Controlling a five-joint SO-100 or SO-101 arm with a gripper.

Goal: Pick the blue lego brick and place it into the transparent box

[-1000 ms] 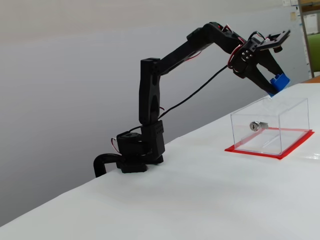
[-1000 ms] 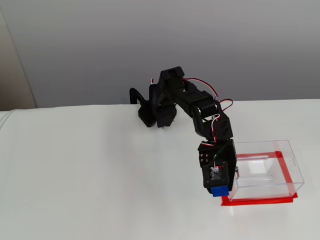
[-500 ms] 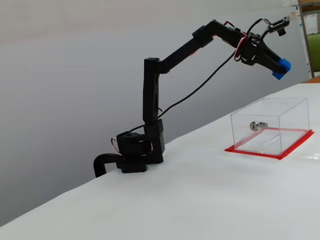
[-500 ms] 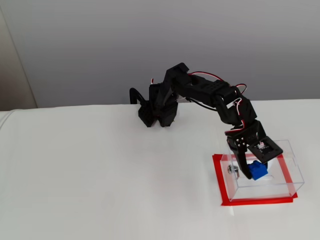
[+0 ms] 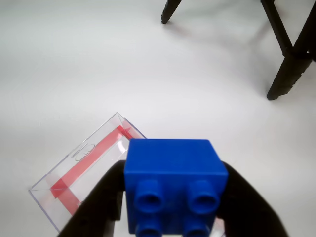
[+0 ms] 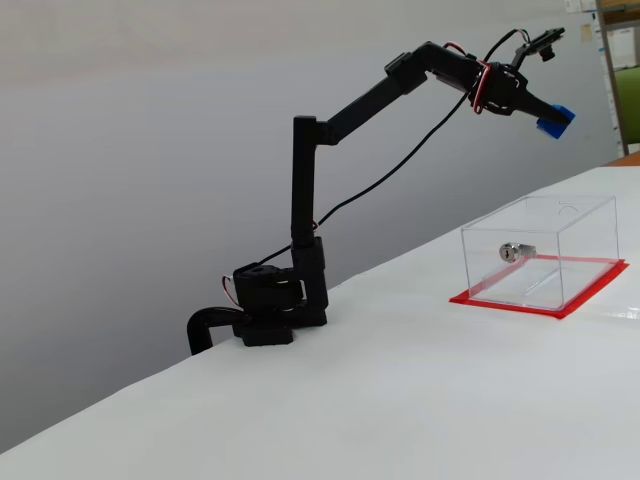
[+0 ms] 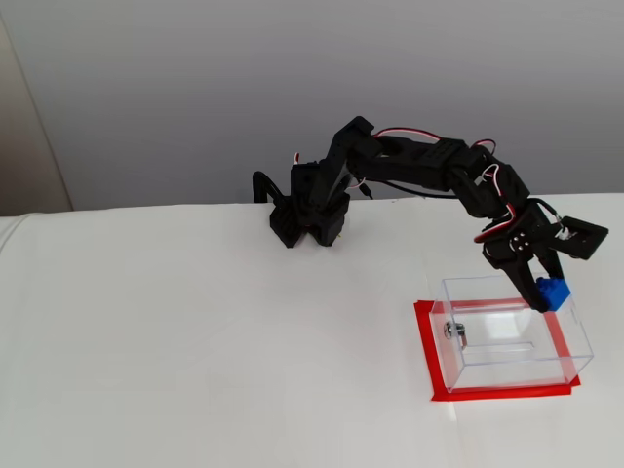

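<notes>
My gripper [image 6: 550,119] is shut on the blue lego brick [image 6: 554,118] and holds it high above the transparent box [image 6: 540,250]. In a fixed view from above, the brick [image 7: 554,292] hangs over the far right corner of the box [image 7: 507,336], whose red base [image 7: 425,341] frames it and whose silver lock [image 7: 453,331] sits on the left wall. The wrist view shows the studded brick [image 5: 175,187] clamped between two black fingers [image 5: 96,207], with the box [image 5: 84,170] below and to the left.
The arm's base [image 6: 265,315] is clamped at the white table's back edge [image 6: 150,375]. Thin black stand legs [image 5: 289,49] show at the top of the wrist view. A grey wall [image 7: 195,88] runs behind the table.
The arm has risen and stretched out, carrying the brick from beside the box's lock-side wall, across the box, to above its far right corner.
</notes>
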